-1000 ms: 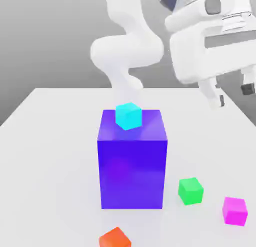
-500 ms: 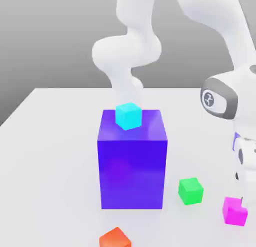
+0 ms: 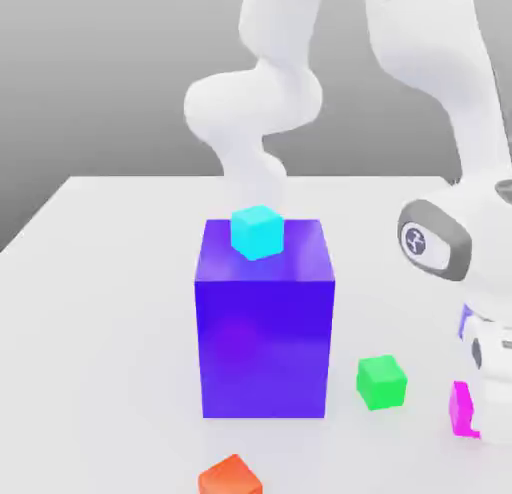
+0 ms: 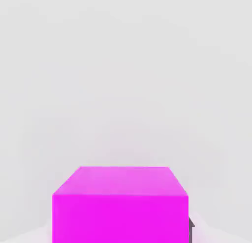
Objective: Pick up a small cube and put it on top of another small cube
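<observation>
The small magenta cube (image 3: 460, 410) rests on the white table (image 3: 100, 282) at the exterior view's lower right, mostly covered by my white hand. My gripper (image 3: 480, 422) has come down over it, and its jaws are shut on its sides. In the hand view the magenta cube (image 4: 120, 207) sits very close, with a dark finger (image 4: 190, 227) edge against one side. A small green cube (image 3: 381, 382) lies just to the exterior view's left of the magenta one, apart from it.
A tall blue-purple block (image 3: 265, 322) stands mid-table with a cyan cube (image 3: 257, 232) on top. A small orange-red cube (image 3: 230, 477) lies near the front edge. The arm's base rises behind the block.
The hand dropped from high at the upper right down onto the magenta cube, and its jaws went from open to shut on the cube. Only that cube has shifted.
</observation>
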